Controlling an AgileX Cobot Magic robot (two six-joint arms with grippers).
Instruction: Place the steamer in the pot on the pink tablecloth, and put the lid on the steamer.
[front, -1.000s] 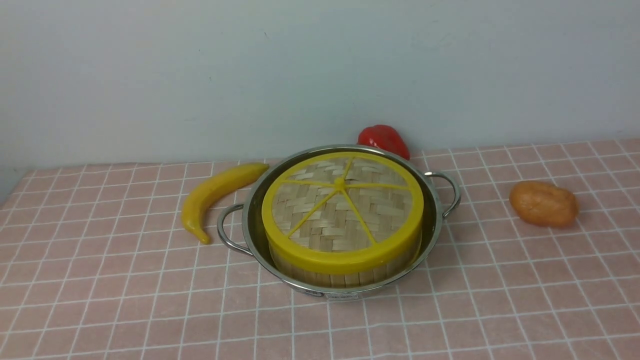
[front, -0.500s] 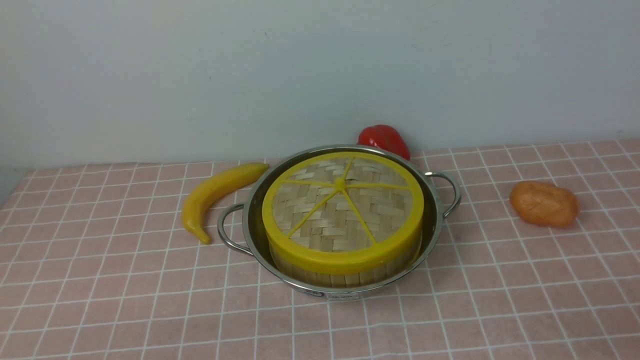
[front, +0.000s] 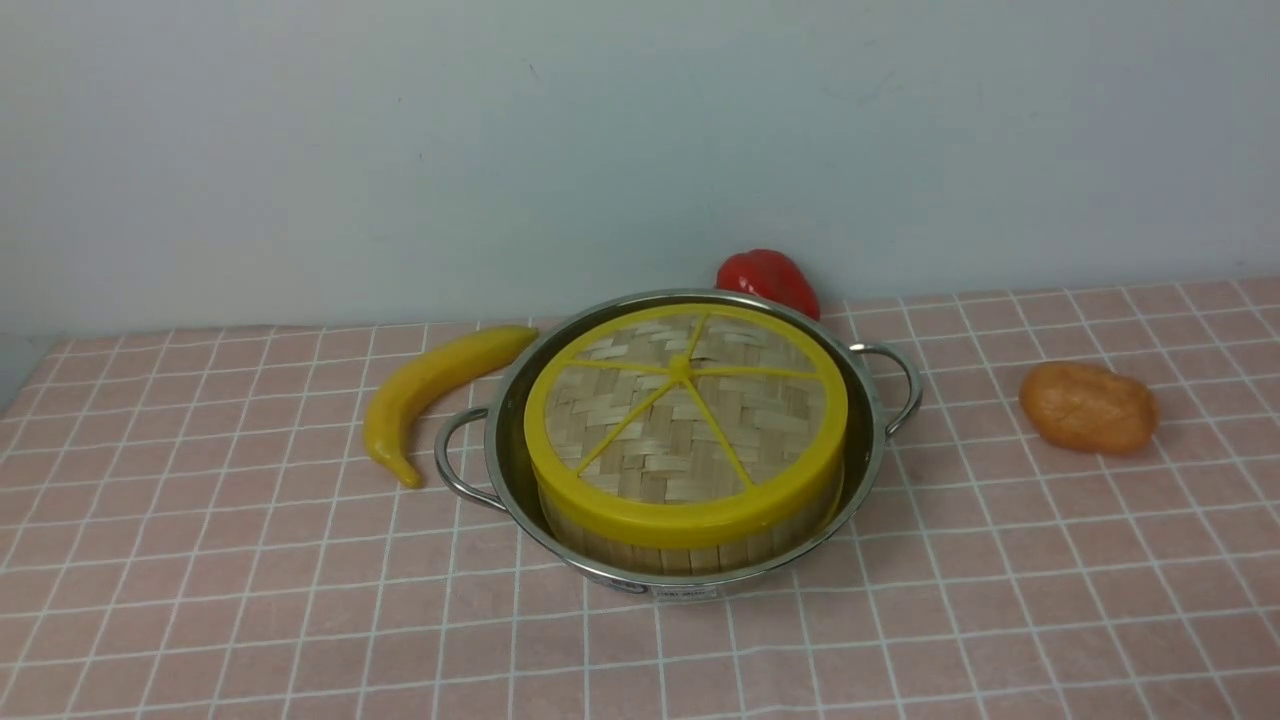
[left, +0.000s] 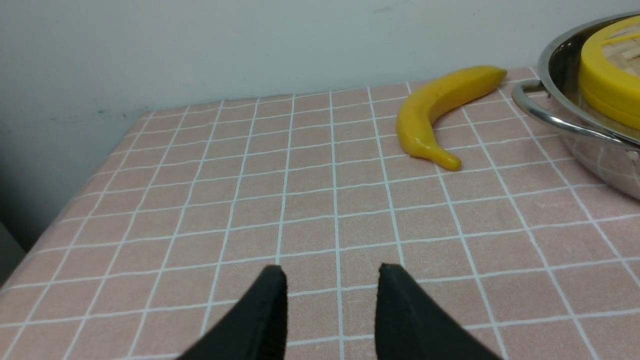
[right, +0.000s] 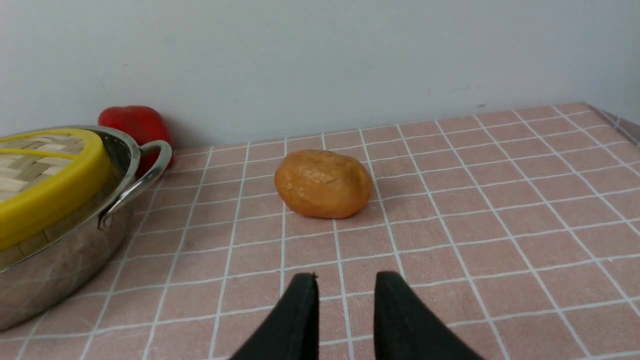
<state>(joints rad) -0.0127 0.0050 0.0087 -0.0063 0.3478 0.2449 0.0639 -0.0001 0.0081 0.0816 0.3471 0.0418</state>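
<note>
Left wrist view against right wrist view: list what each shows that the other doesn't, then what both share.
Left wrist only: the banana and the open left gripper.
Right wrist only: the orange potato-like item, the red pepper and the right gripper, jaws apart.
Both: the pot, the lid on the steamer, and the pink tablecloth.

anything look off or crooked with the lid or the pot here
Nothing stands out. The lid sits flush on the steamer, which stands inside the pot on the pink tablecloth. Nothing is spilled or visibly damaged.
</note>
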